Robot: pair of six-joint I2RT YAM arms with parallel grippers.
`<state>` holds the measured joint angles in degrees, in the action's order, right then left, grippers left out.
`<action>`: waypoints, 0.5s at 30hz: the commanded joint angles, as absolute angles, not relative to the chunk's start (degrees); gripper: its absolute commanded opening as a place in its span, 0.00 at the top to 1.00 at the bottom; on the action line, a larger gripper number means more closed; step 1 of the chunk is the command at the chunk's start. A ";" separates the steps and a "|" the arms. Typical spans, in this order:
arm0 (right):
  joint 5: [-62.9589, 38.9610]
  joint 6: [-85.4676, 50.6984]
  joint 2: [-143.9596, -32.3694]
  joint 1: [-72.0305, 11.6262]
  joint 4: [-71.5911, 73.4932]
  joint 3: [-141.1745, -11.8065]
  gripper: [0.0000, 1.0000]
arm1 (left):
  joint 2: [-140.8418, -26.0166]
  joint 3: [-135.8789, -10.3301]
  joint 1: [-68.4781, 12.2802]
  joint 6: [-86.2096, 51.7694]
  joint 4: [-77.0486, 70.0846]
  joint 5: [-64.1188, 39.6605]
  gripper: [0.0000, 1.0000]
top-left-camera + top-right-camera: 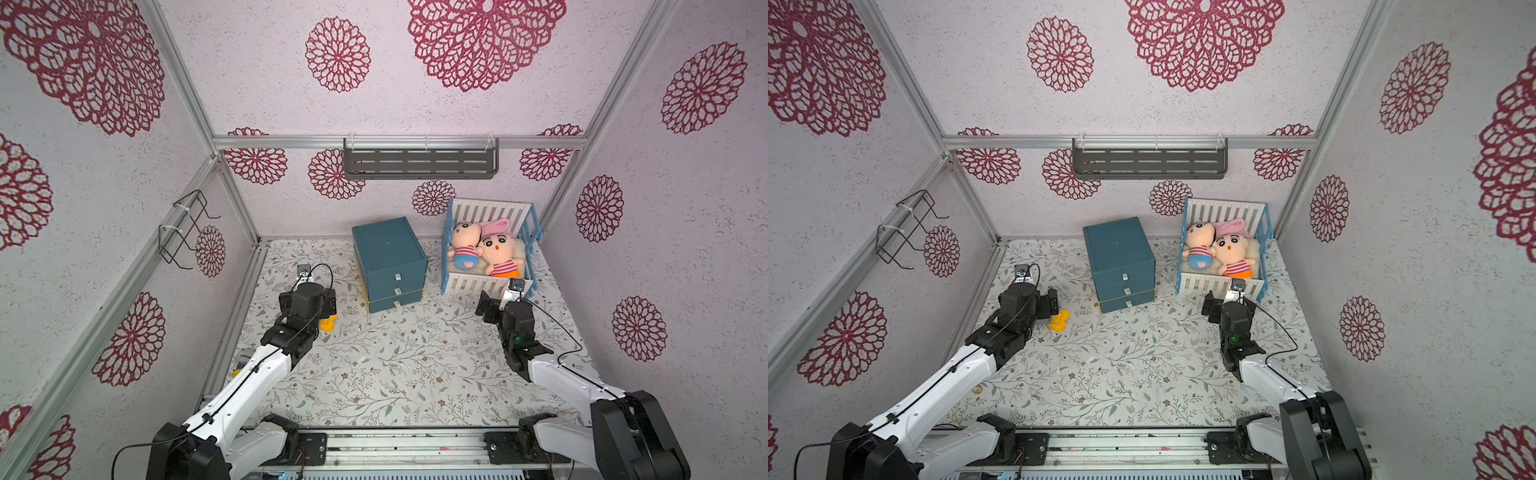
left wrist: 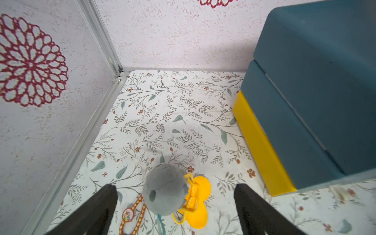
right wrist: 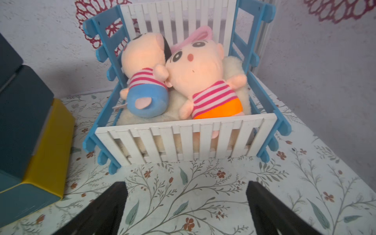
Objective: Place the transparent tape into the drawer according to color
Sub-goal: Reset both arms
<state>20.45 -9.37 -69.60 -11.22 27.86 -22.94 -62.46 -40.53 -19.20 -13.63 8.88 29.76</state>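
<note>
The drawer unit point(image 1: 388, 257) is a teal cabinet at the back middle of the table, its three drawers all shut; the bottom one has a yellow side point(image 2: 262, 146). One small tape ring point(image 1: 977, 389) lies beside my left forearm, and more see-through tape point(image 1: 244, 358) peeks out behind that arm at the table's left edge. My left gripper point(image 2: 175, 185) is open, hanging high above a grey and yellow plush toy point(image 2: 164, 191) left of the cabinet. My right gripper point(image 3: 186, 183) is open and holds nothing, in front of the crib.
A blue and white toy crib point(image 1: 490, 286) with two striped dolls point(image 1: 496, 249) stands at the back right. The plush toy point(image 1: 1059, 322) has an orange strap point(image 2: 140, 205). A grey shelf point(image 1: 419, 164) hangs on the back wall, a wire rack point(image 1: 187, 228) on the left wall.
</note>
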 commanded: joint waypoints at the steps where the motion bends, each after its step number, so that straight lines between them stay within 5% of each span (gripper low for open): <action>1: 25.30 -7.13 -71.96 -9.69 40.89 -20.64 0.01 | -61.33 -36.56 -15.56 -7.61 -3.86 30.72 0.03; 15: 23.92 -0.32 -83.28 -7.82 69.92 -14.09 0.01 | -78.96 -28.19 -2.02 -1.77 -34.23 20.56 0.03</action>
